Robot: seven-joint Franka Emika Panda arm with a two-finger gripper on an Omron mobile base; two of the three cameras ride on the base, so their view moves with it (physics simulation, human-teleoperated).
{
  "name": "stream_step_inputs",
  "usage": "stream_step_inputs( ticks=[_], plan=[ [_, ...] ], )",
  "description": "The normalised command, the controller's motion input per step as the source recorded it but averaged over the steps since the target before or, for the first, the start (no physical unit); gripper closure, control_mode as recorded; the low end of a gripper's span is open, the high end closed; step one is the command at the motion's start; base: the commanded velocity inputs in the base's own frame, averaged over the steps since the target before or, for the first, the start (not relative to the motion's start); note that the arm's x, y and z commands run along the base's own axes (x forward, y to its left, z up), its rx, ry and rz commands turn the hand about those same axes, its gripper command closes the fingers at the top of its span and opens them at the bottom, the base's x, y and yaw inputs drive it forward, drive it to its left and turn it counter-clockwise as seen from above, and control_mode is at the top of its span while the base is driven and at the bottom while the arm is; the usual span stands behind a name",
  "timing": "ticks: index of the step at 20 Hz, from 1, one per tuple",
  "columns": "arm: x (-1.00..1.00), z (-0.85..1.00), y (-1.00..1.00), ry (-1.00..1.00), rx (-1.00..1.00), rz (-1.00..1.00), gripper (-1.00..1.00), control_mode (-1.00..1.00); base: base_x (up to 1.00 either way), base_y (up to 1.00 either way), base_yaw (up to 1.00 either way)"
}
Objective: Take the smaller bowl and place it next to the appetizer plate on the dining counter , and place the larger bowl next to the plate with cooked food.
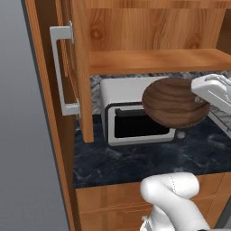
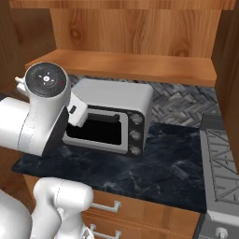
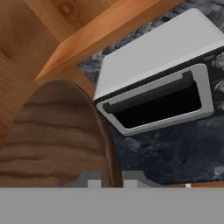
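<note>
One bowl is in hand: your tool (image 3: 109, 177) is clamped on the rim of the smaller bowl (image 1: 175, 102), carrying it on edge above the counter (image 1: 149, 158), before the toaster oven (image 1: 135, 113), likely for transport.

"What is close to my fingers (image 3: 109, 178)?"

"The brown bowl (image 3: 52, 140) sits between them. The toaster oven (image 3: 162, 78) stands ahead, with the wooden shelf (image 3: 100, 30) above it."

"Any room?"

"Yes, over the dark counter (image 3: 175, 153) in front of the oven."
</note>
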Motion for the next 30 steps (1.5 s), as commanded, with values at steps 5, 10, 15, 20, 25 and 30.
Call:
stream_step_inputs(
  ticks=[5,10,15,20,25,30],
  plan=[
    [0.00,0.00,0.00,0.00,0.00,0.00,1.00,1.00,-0.87,0.10,0.00],
    [0.00,0.00,0.00,0.00,0.00,0.00,1.00,1.00,-1.00,0.07,0.00],
    [0.00,0.00,0.00,0.00,0.00,0.00,1.00,1.00,-1.00,0.29,0.00],
    [0.00,0.00,0.00,0.00,0.00,0.00,1.00,1.00,-0.85,0.60,0.00],
    [0.00,0.00,0.00,0.00,0.00,0.00,1.00,1.00,-0.46,0.89,0.00],
    [0.00,0.00,0.00,0.00,0.00,0.00,1.00,1.00,-0.02,1.00,0.00]
  ],
)
